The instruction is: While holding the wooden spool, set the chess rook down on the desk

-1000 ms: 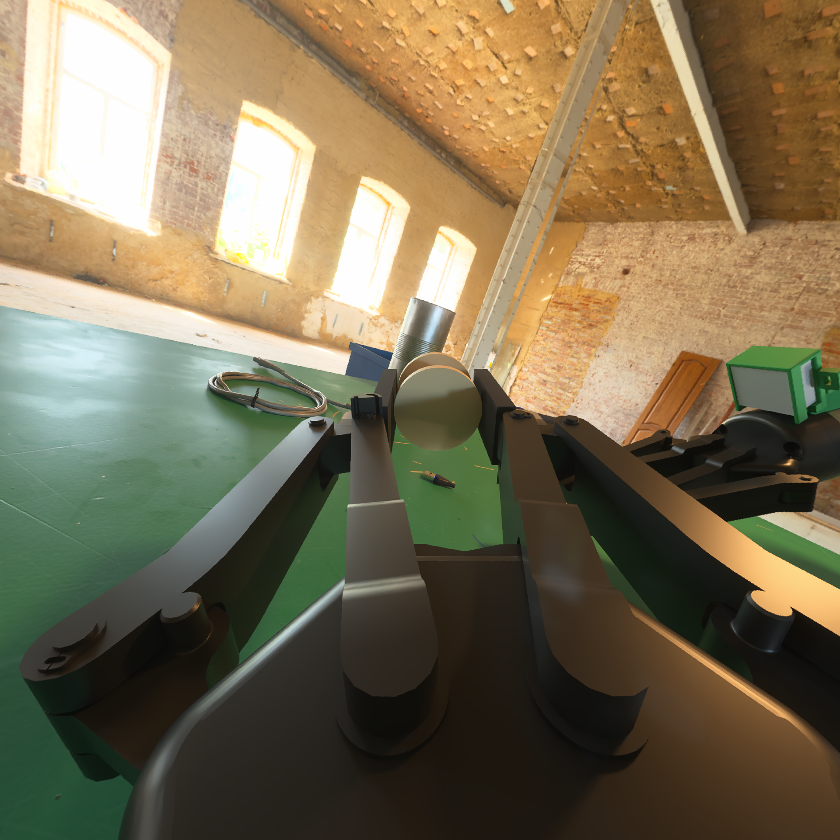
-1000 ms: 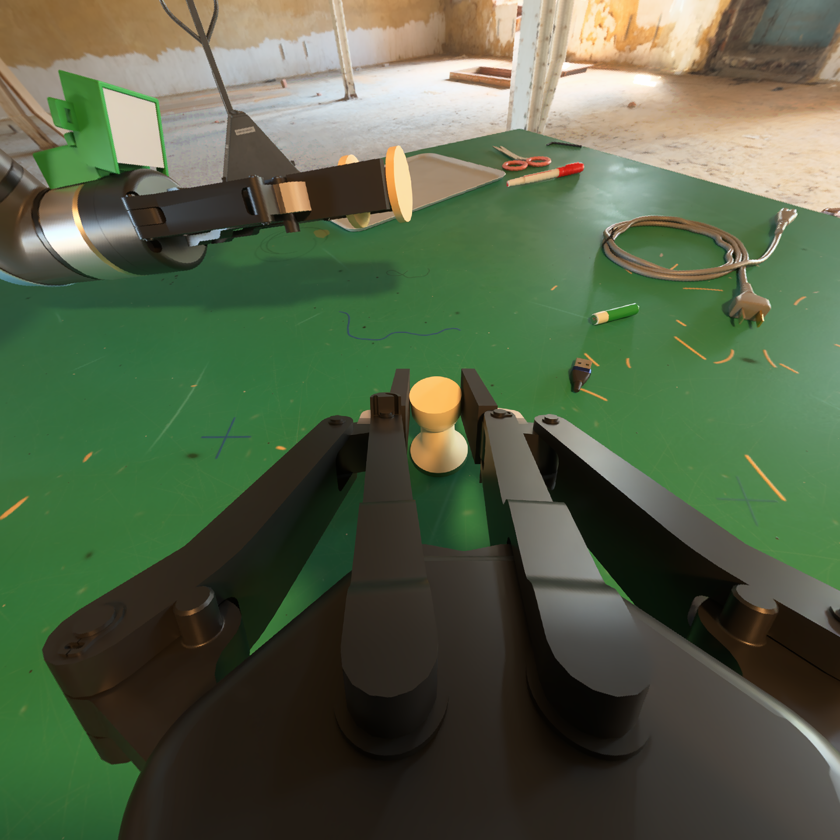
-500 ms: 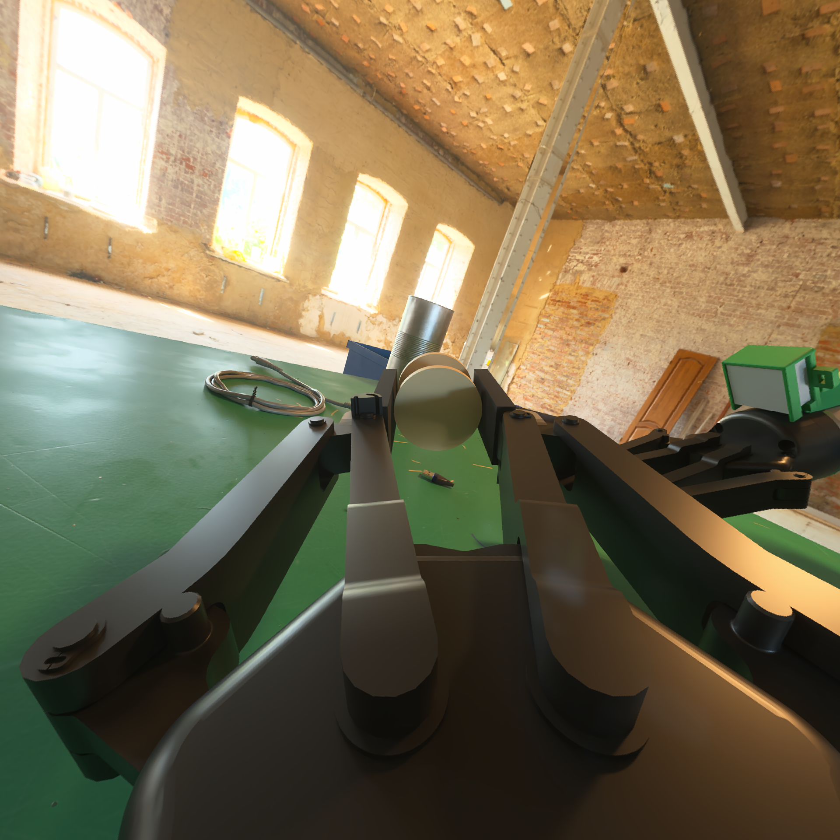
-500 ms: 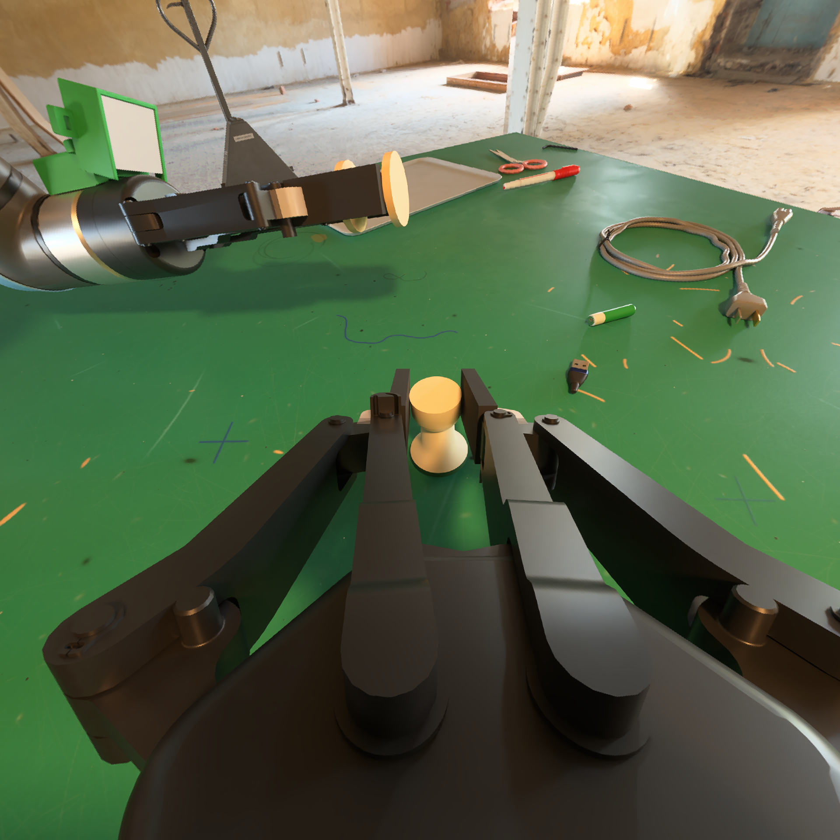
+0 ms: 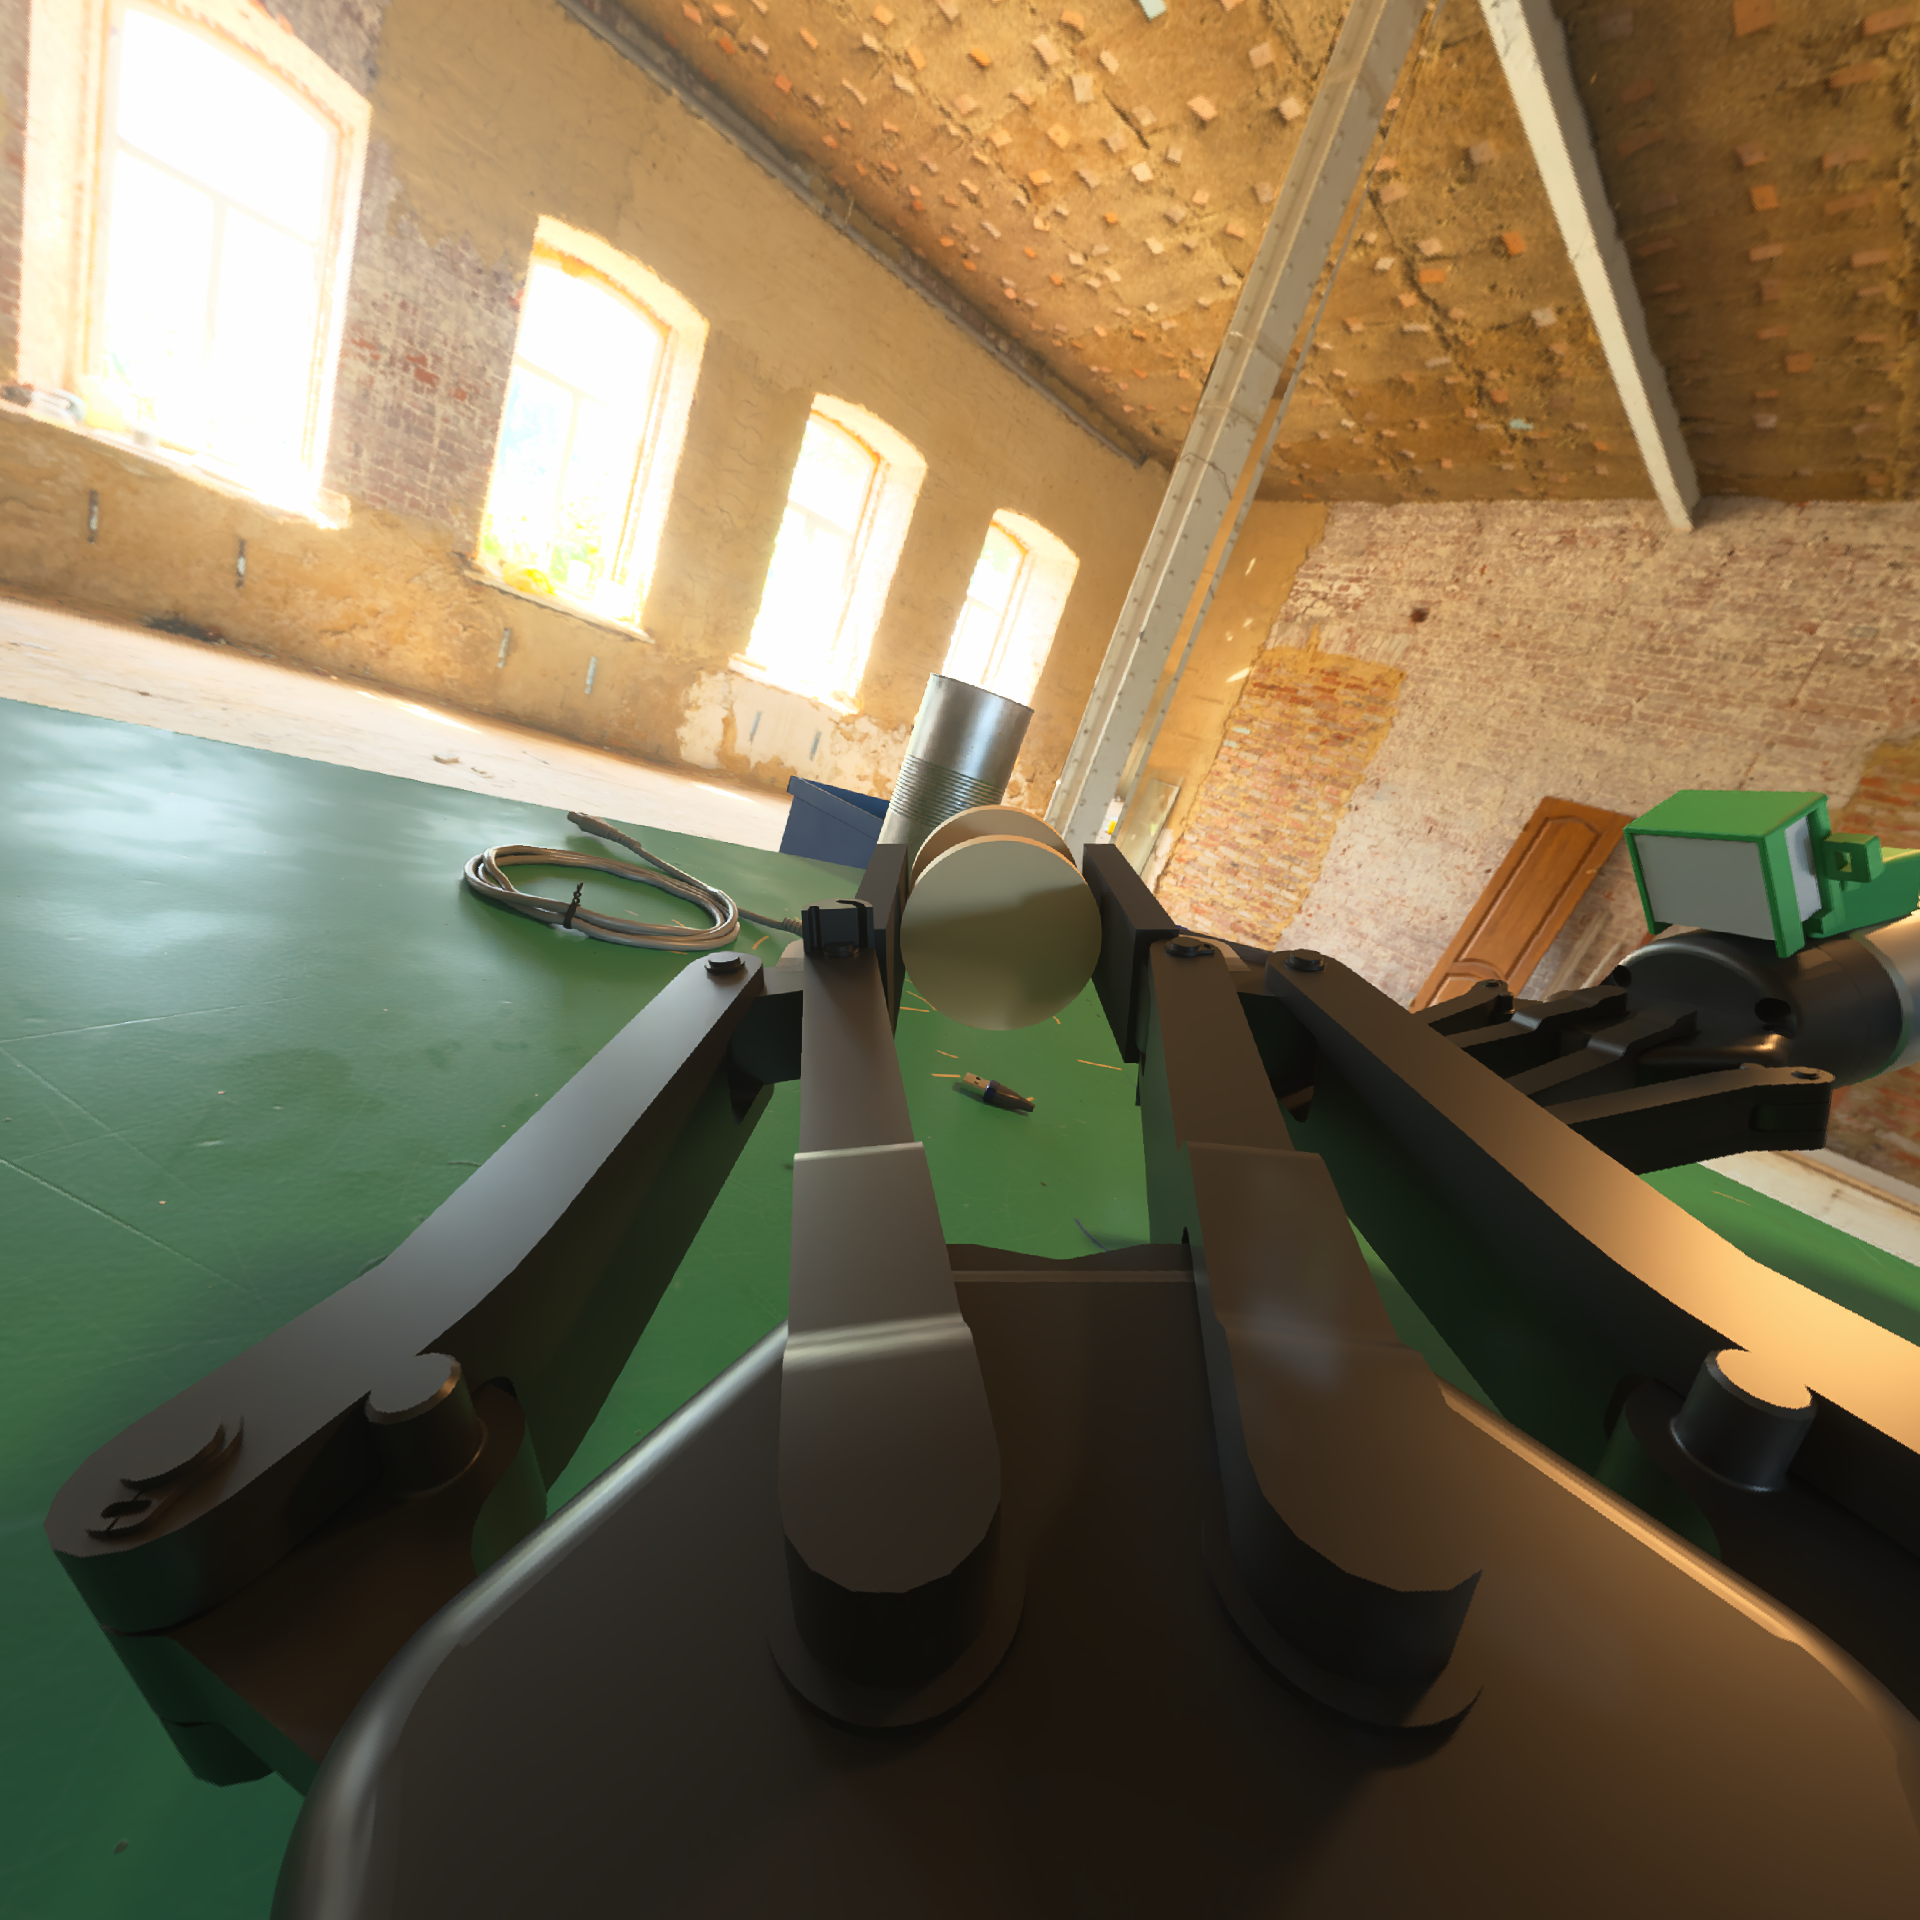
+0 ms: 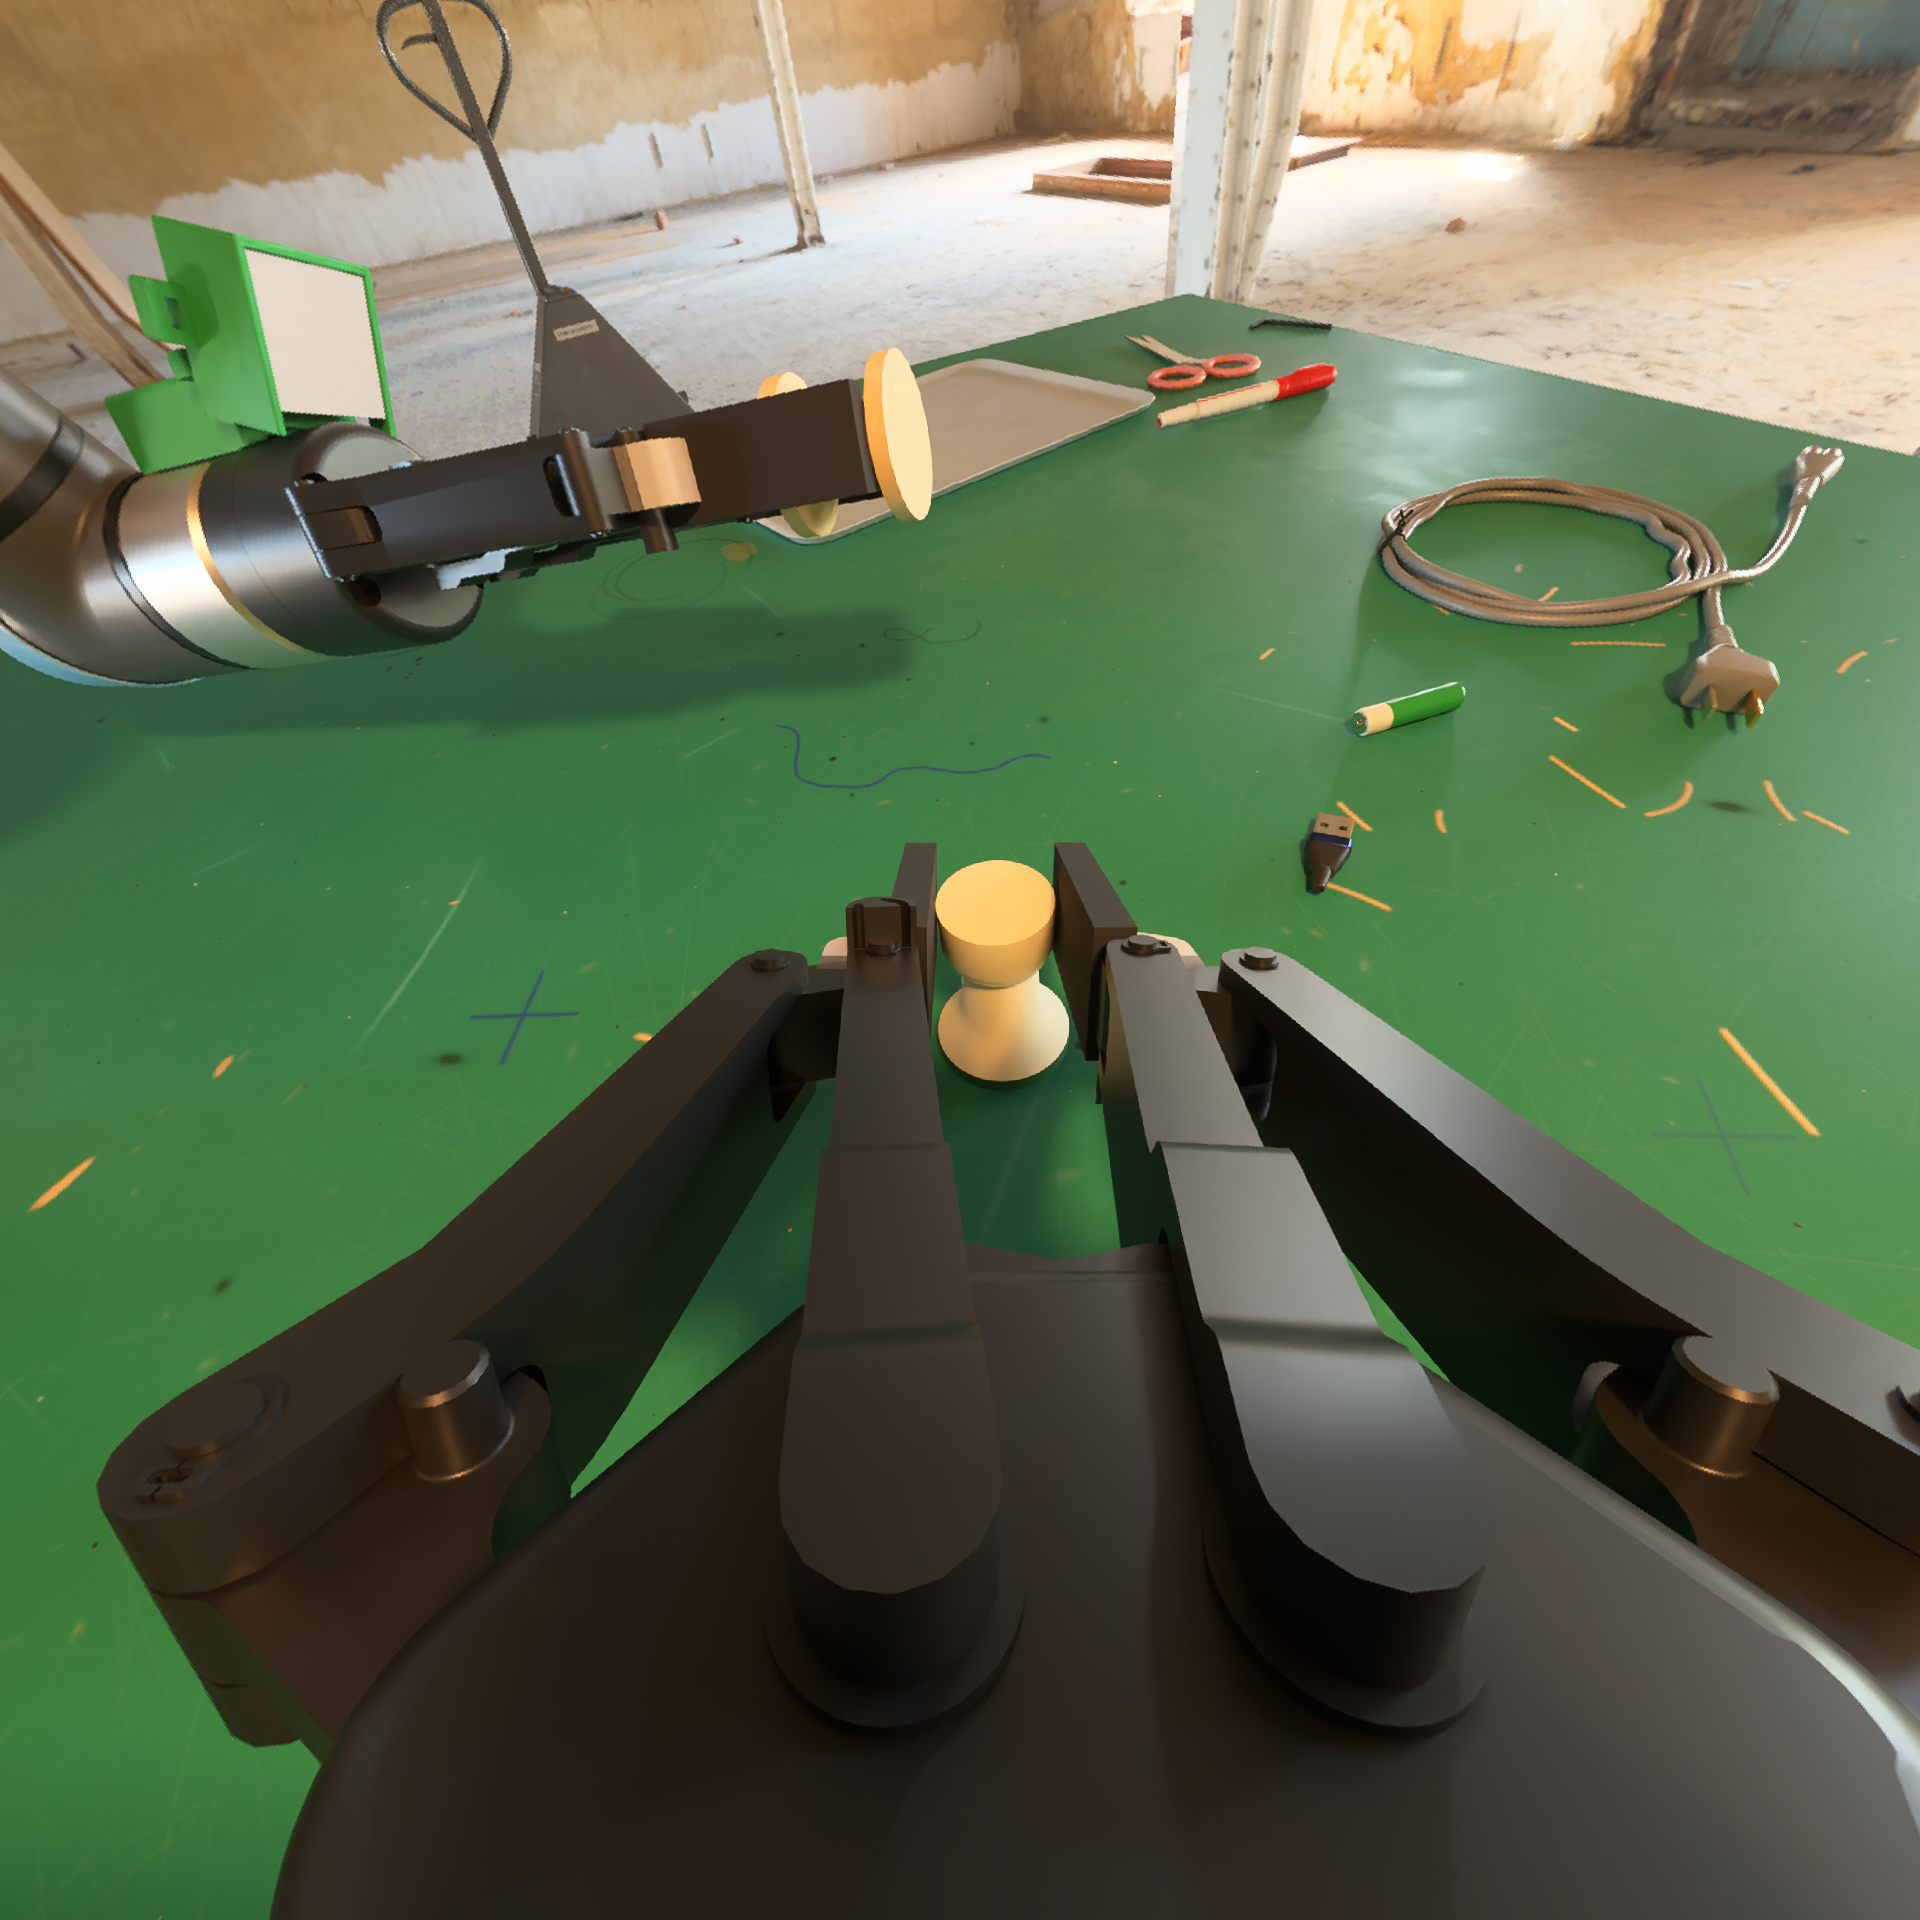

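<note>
The right gripper (image 6: pixel 995 935) has its two pads at either side of the chess rook (image 6: pixel 1000 971) — the left pad touches the rook's head, while beside the right pad I cannot tell if a thin gap remains, so whether it pinches or has let go is not clear. The rook stands upright, its wide base down on the green desk (image 6: pixel 623 831), or very near to it.

Around this claw the desk is mostly bare: only a small USB plug (image 6: pixel 1327 850) lies near on the right, then a green battery (image 6: pixel 1409 709) and a coiled grey cable (image 6: pixel 1558 561) farther off.

The left gripper (image 5: pixel 995 925) is pressed on the wooden spool (image 5: pixel 1000 933), one pad on each side of it, and holds it in the air above the desk. Beyond it lies a grey tray (image 6: pixel 1023 416), with scissors (image 6: pixel 1205 366) and a red marker (image 6: pixel 1247 393) near the far edge.
</note>
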